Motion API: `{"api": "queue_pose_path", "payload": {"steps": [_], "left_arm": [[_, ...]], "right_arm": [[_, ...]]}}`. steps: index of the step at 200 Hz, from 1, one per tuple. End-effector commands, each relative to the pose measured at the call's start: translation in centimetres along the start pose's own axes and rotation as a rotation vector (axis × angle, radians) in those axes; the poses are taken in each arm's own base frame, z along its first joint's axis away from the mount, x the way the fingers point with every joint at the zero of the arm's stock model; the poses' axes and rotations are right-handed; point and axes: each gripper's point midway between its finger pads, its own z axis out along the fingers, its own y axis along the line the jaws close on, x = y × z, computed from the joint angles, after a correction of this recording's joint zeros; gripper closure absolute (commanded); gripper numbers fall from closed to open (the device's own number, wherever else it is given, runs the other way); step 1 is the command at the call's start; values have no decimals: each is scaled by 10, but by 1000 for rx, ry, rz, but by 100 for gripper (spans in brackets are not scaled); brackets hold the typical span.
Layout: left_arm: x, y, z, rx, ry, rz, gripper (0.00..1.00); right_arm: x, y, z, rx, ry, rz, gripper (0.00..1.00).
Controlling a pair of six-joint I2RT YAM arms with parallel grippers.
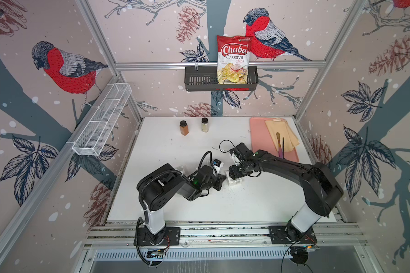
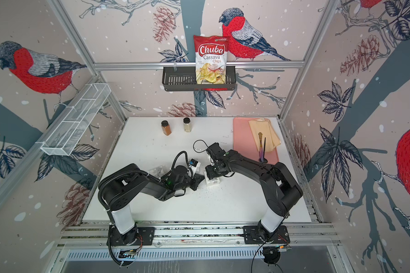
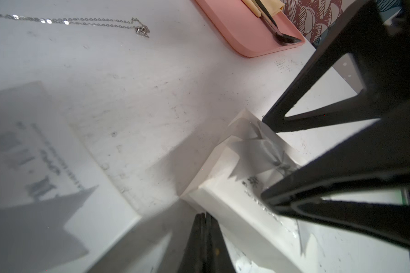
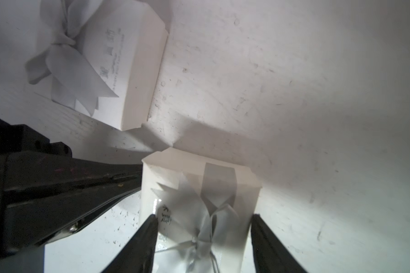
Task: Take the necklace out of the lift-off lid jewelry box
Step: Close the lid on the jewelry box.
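Top views: in both, the jewelry box (image 1: 237, 182) sits mid-table (image 1: 163, 153) with both arms meeting over it. A pink tray (image 1: 260, 137) lies at the far right, well apart. Left wrist: the left gripper (image 3: 205, 219) is clenched on something thin, with its tips at the box's side wall and seemingly touching it. The necklace (image 3: 69, 21) is out of the box, stretched flat on bare table well apart from it, pendant end toward the tray. Right wrist: the right gripper (image 4: 202, 216) straddles the ribboned box, one finger (image 4: 149, 234) at each side. I can't tell if they're pressing or just short. A second ribboned box (image 4: 133, 71) lies near, not touching.
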Motion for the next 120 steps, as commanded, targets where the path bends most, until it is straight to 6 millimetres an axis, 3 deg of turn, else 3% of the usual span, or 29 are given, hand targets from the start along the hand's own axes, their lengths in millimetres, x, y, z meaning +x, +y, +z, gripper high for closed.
{"api": "queue_pose_path", "payload": {"steps": [1, 58, 97, 120], "left_arm": [[-7, -8, 2, 33, -25, 0, 99], [-8, -3, -9, -24, -7, 19, 100], [-34, -14, -31, -30, -44, 80, 97], [-56, -23, -48, -41, -92, 111, 96]], "right_arm": [[0, 3, 4, -16, 3, 1, 38], [7, -7, 15, 35, 26, 16, 40], [11, -16, 20, 80, 33, 19, 41], [6, -18, 14, 97, 0, 22, 40]]}}
